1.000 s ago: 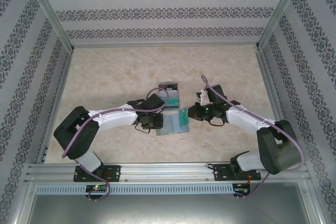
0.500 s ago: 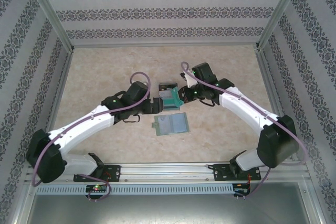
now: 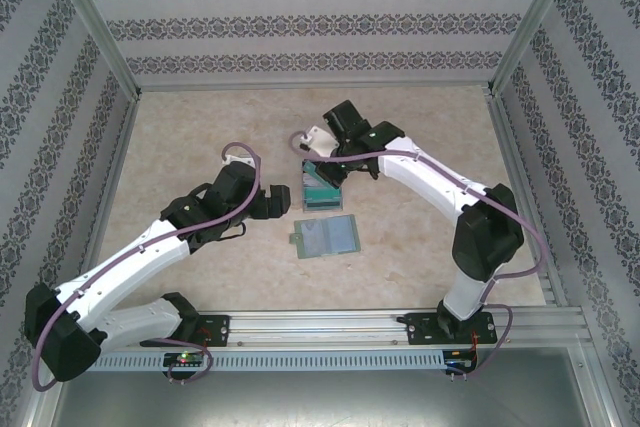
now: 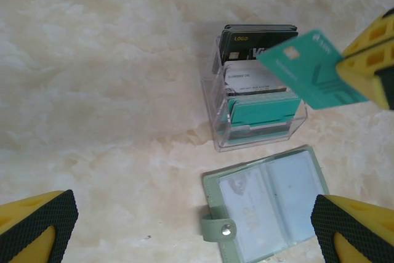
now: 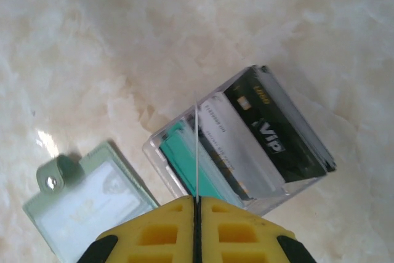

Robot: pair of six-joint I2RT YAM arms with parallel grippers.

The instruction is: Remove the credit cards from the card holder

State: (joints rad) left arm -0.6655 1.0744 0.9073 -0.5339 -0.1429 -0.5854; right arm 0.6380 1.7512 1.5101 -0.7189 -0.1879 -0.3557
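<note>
Where the table [image 3: 200,127] lies nearest the arm bases, the card holder [image 3: 325,238] rests flat and open. Its 2 glossy sleeves face up and its snap tab sticks out on the left side. Just beyond it and to the left, the left gripper [image 3: 288,200] hovers with its jaws spread wide and nothing between them. A clear box [image 3: 322,190] stands just past the holder, near it but apart. It holds credit cards [image 4: 258,100] on edge in a row: teal ones closest to the holder, then a white one, then a dark one at the far end. Above the box, the right gripper [image 5: 196,207] is pinched tight on 1 teal card [image 4: 301,69], held over the row. Whether that card touches the cards beneath cannot be told.
</note>
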